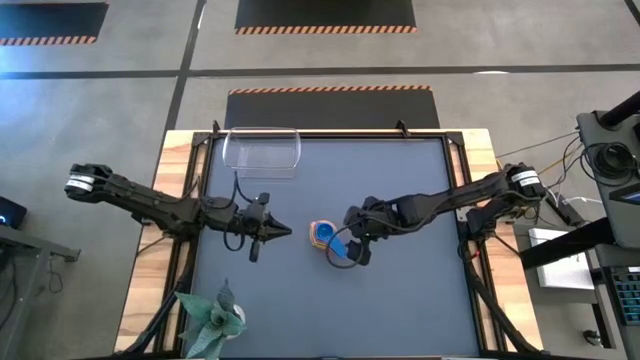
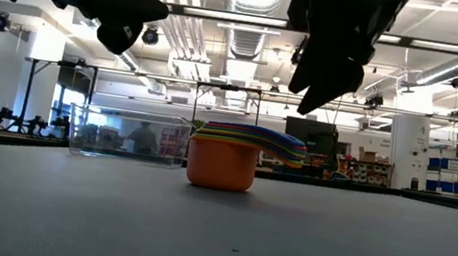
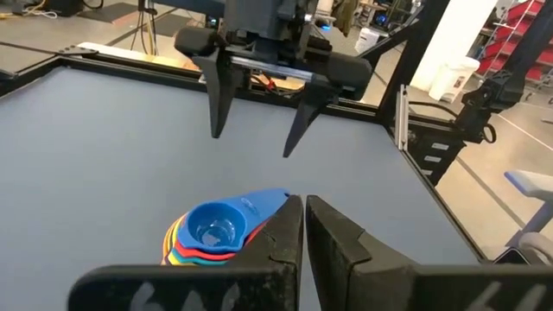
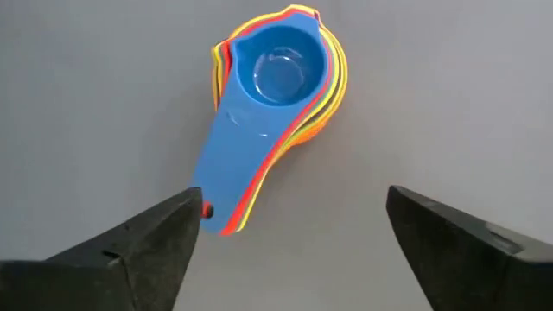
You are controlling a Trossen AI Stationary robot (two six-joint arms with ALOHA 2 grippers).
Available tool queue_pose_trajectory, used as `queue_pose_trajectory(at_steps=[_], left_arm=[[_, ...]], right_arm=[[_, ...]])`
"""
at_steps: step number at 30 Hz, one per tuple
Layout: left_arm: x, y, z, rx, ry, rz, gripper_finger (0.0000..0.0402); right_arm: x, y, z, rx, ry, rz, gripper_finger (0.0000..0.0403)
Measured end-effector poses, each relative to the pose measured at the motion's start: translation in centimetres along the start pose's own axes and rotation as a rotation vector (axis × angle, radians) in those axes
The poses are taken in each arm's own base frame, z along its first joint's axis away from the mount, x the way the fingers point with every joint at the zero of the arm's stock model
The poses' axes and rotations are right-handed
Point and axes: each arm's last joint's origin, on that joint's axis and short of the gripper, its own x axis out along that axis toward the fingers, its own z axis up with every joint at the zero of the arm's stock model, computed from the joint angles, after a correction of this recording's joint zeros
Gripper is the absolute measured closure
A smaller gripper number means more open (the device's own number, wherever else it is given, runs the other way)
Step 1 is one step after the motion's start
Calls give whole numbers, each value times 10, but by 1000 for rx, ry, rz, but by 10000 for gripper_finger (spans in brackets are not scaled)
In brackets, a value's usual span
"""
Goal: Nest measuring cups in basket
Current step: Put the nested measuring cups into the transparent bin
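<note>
The measuring cups sit nested in one stack on the middle of the table, blue on top and orange at the bottom, with the handles fanned toward the table's right. My right gripper is open and hovers above the handles, touching nothing; the low view shows it well clear of the stack. My left gripper is shut and floats left of the stack, pointing at it. The clear basket stands empty at the far left edge.
A green plant-like object lies at the table's near left corner. Bare grey mat stretches between the stack and the basket and over the near right part. Wooden table edges and black frame rails border the mat.
</note>
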Motion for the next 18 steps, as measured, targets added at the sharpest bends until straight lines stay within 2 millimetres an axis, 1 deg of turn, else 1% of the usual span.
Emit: queue_pose_trajectory(at_steps=[3, 8, 13, 16, 18], left_arm=[[0, 0, 0, 0, -2, 6, 402], [0, 1, 0, 0, -7, 23, 402], [0, 1, 0, 0, -6, 23, 402], [0, 1, 0, 0, -6, 23, 402], [0, 1, 0, 0, -6, 23, 402]], right_arm=[[5, 0, -1, 5, -31, 18, 35], [11, -1, -5, 8, -61, 41, 33], [13, -1, -6, 11, -77, 49, 33], [19, 3, -4, 8, -96, 60, 33], [26, 5, -3, -16, -79, 52, 33]])
